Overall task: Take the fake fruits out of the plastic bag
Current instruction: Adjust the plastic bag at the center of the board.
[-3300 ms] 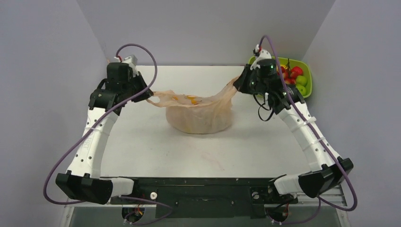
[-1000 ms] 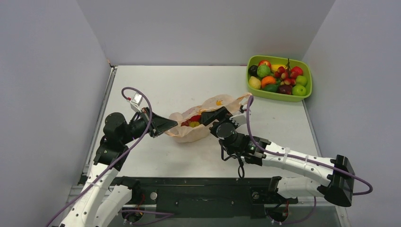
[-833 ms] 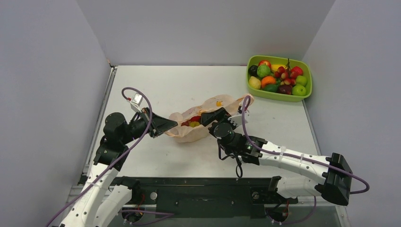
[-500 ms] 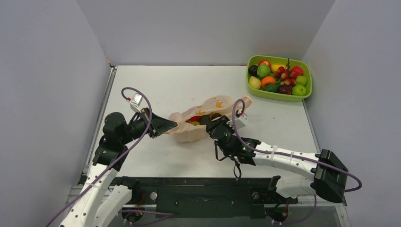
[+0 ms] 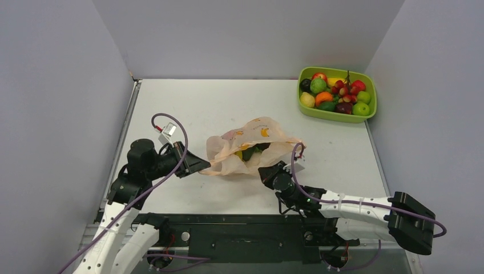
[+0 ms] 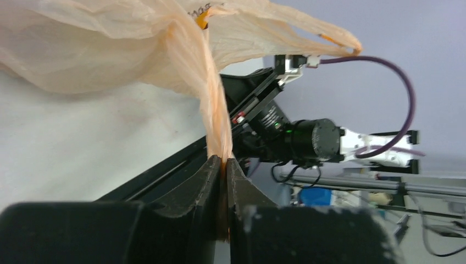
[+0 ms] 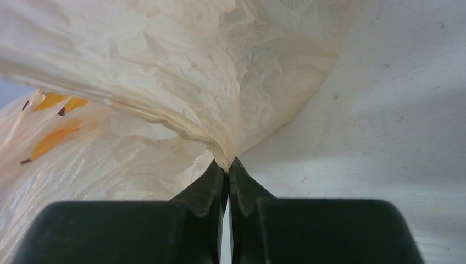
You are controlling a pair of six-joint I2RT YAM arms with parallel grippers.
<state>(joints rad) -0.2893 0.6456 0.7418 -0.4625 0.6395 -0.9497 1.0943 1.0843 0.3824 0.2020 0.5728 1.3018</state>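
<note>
The peach plastic bag point(image 5: 251, 132) lies mid-table with its mouth facing the near edge. Inside the mouth show a yellow fruit point(image 5: 239, 154) and dark green fruits point(image 5: 251, 151). My left gripper point(image 5: 205, 166) is shut on the bag's left edge; the left wrist view shows a twisted strip of the bag point(image 6: 217, 118) pinched between the fingers point(image 6: 204, 181). My right gripper point(image 5: 267, 171) is shut on the bag's near right edge; the right wrist view shows the film point(image 7: 181, 82) gathered into the closed tips point(image 7: 227, 164).
A lime-green tray point(image 5: 371, 85) full of toy fruits stands at the back right corner. Grey walls close in the table on three sides. The black base rail point(image 5: 245, 225) runs along the near edge.
Both grippers pulled back toward the near edge, dragging the bag's edges. The right gripper left the bag's mouth and now pinches its near right edge. The bag's upper flap has risen.
</note>
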